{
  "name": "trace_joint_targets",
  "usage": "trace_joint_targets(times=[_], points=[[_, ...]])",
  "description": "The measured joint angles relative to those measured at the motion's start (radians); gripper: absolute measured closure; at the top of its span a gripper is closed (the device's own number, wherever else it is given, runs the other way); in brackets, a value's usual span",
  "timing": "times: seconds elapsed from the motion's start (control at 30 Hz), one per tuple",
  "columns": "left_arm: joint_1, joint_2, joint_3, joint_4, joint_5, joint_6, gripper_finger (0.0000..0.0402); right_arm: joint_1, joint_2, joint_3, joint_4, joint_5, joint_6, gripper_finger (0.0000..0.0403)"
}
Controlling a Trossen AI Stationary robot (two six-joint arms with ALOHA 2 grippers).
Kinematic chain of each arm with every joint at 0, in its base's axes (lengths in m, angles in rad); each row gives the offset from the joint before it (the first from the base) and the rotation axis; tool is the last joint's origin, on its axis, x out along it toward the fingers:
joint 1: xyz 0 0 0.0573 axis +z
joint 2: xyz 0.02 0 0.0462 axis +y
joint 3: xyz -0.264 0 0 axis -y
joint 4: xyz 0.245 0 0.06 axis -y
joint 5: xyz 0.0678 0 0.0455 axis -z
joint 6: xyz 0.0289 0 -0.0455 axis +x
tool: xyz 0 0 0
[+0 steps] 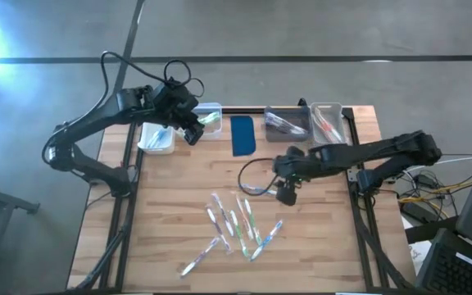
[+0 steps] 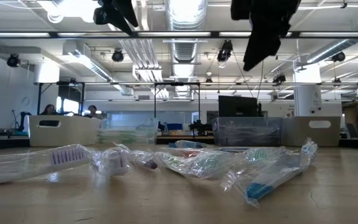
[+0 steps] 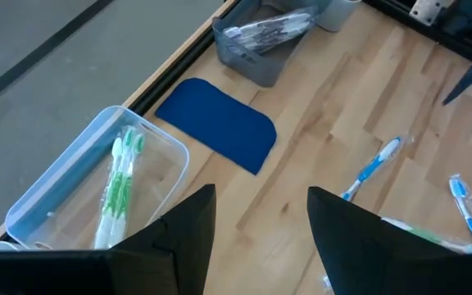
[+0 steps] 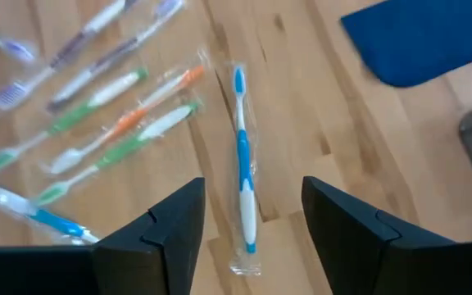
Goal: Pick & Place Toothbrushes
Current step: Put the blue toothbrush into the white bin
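Right wrist view is showing the right gripper [image 4: 252, 238] hanging over a wrapped blue toothbrush [image 4: 242, 160], fingers spread and gripping nothing; the brush is lying flat on the wooden table [image 4: 318, 106] between the finger lines, slightly off to one side; looks like the approach step of the next pick. High view: right gripper [image 1: 286, 193] is sitting just above the loose pile of wrapped toothbrushes [image 1: 234, 229] scattered at the table's near middle, well apart from the bins at the far edge. Left gripper [image 1: 192, 131] is hovering over the clear bin [image 3: 97, 188], fingers apart and empty; green toothbrushes [image 3: 120, 184] are lying inside it, so it's likely done with a drop. Grey bin [image 3: 260, 41] beside the dark blue pad [image 3: 220, 123] is holding more wrapped brushes. Next move, my read: right arm needs to descend, centre on the blue handle, then pinch; the wrapper is slippery, so a grip on film alone could slide
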Motion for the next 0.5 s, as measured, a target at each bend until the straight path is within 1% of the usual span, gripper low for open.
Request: trace_joint_targets(times=[0.3, 0.5], points=[[0.000, 0.001, 0.000, 0.010, 0.000, 0.015, 0.0204, -0.007, 0.159, 0.000, 0.012, -0.011, 0.023, 0.0170], [0.000, 0.002, 0.000, 0.017, 0.000, 0.016, 0.0204, -0.033, 0.252, 0.000, 0.015, -0.035, -0.006, 0.0153]])
